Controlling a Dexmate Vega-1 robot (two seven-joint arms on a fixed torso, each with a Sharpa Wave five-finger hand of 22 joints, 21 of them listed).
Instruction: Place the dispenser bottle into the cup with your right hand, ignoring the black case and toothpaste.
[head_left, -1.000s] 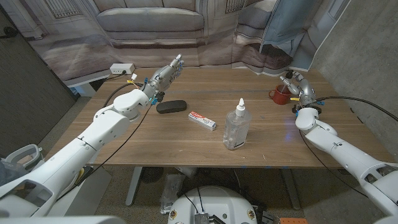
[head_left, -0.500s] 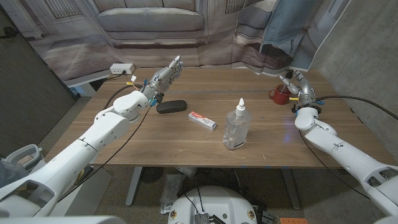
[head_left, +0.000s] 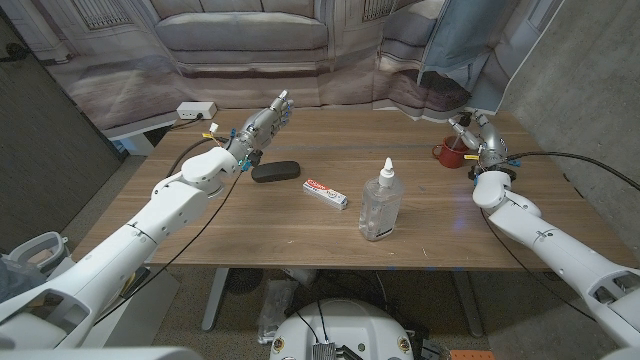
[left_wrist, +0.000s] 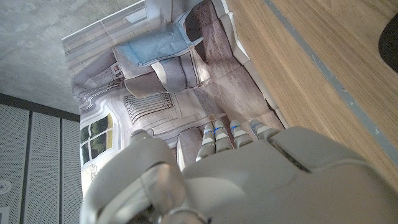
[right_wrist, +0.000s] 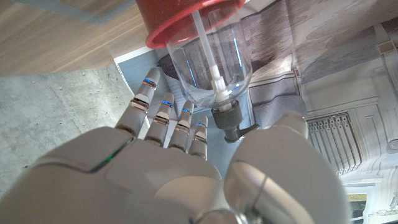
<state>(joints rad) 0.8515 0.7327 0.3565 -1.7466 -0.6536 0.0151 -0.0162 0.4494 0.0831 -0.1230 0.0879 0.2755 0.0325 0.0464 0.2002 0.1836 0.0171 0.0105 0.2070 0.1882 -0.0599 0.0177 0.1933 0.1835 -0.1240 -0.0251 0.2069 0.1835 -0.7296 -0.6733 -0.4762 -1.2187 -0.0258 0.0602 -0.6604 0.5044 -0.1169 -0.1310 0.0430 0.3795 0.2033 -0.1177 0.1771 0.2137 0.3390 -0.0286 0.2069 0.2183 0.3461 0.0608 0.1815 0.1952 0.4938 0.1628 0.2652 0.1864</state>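
**Bottle sits in the cup: now get your hand off it cleanly**

The dispenser bottle (right_wrist: 211, 56) stands in the red cup (right_wrist: 186, 15), its body inside the rim and its grey-collared neck sticking out. It looks seated, so I judge the job close to finished.

Your right hand (right_wrist: 186, 168) is right at the cup. Its fingers (right_wrist: 163, 118) are stretched out along one side of the bottle and the thumb is on the other, with the neck in the gap between. I cannot tell whether it grips the neck or has let go.

If you release, spread thumb and fingers wide first. Then draw straight back from the cup. A sideways drag could catch the neck and tip the bottle and cup together.

Well away from the cup, toward mid-table, stands a clear nozzle bottle (head_left: 379, 205). Farther out lie the toothpaste (head_left: 326, 193) and the black case (head_left: 275, 171). None of them blocks your retreat.

Beyond the case, farthest from the cup, your left hand (head_left: 262, 124) hangs with its fingers extended, holding nothing.
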